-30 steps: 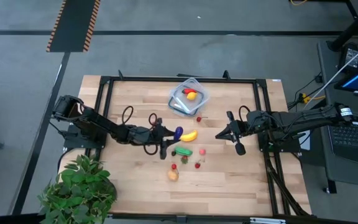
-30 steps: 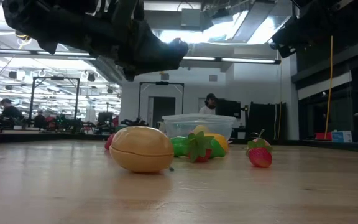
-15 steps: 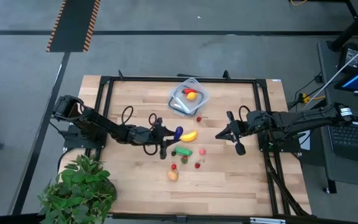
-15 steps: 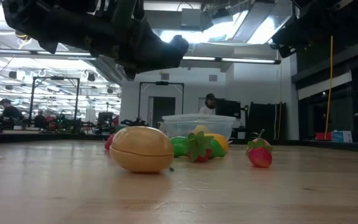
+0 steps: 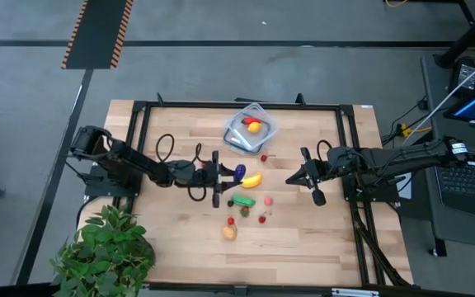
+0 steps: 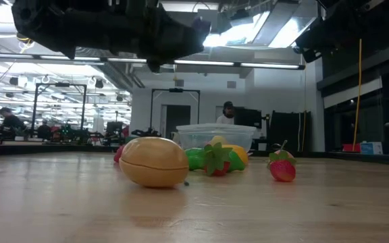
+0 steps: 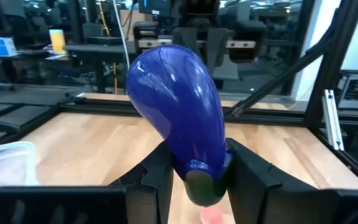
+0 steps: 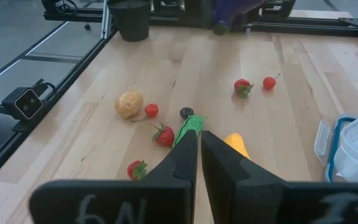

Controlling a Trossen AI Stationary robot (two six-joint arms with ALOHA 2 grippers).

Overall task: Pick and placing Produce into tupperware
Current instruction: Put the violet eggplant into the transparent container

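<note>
Fingers of your left gripper (image 7: pixel 194 177) are clamping the glossy purple plastic eggplant (image 7: pixel 178 106) mid-table; your right gripper (image 8: pixel 200 163) is waiting closed, empty.

Wooden table (image 5: pixel 303 239) with scattered produce (image 5: pixel 246 200), tupperware (image 5: pixel 250 129)

Left gripper (image 5: pixel 226 174) hangs above the table's middle, fingers (image 7: pixel 156 177) clamped; right gripper (image 5: pixel 297 180) waits, fingers together.

We are in a robotics lab: beyond the wooden table (image 5: pixel 303 239) we see workbenches (image 6: pixel 53 140), ceiling strip lights (image 6: pixel 248 64), a seated person (image 6: pixel 229 111), and a laptop (image 5: pixel 468 177) beside it.
</note>
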